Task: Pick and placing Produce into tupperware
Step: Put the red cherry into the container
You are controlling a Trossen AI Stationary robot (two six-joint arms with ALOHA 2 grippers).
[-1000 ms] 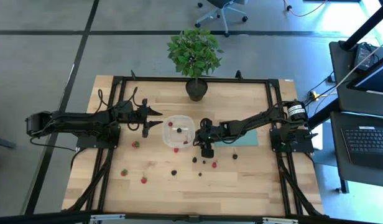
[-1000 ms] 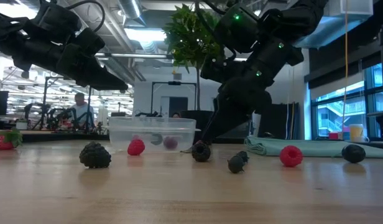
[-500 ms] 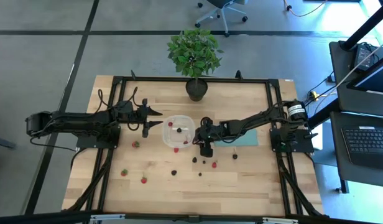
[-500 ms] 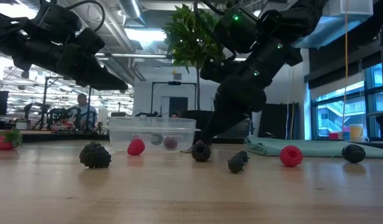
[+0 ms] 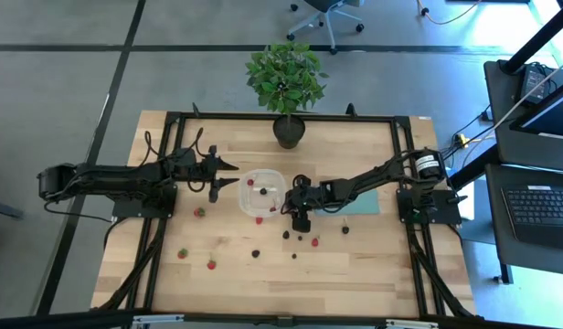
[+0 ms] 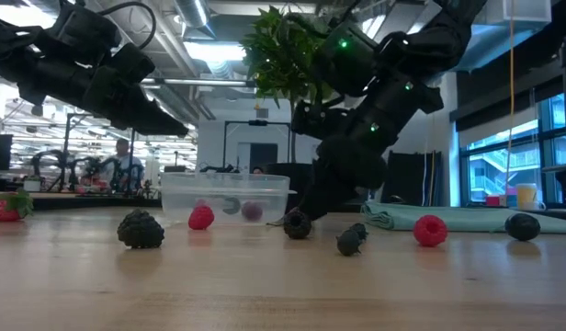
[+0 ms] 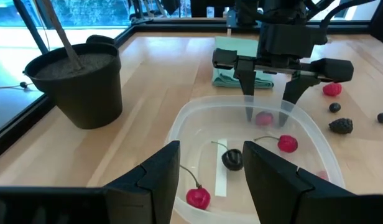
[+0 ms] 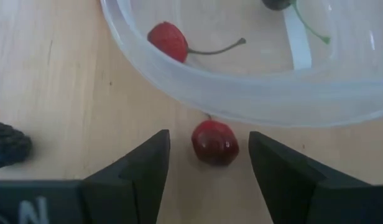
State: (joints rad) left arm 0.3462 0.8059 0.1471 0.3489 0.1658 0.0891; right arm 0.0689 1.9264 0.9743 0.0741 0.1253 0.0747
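Sitting mid-table, the tupperware (image 7: 179, 127) holds two red cherries (image 7: 287, 144) and a dark one (image 7: 232, 160). Against its outer wall lies another red cherry (image 8: 214, 142), between the fingers of the right gripper (image 8: 207, 155), spread wide. The left gripper (image 7: 210, 177) hovers half-open, empty, over the opposite rim.

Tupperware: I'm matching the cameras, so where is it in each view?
High view: tupperware at the centre of the table.
Low view: left of centre, behind berries.
Left wrist view: just beyond the fingers.
Right wrist view: likewise.
Shared landmark: right gripper at its edge.
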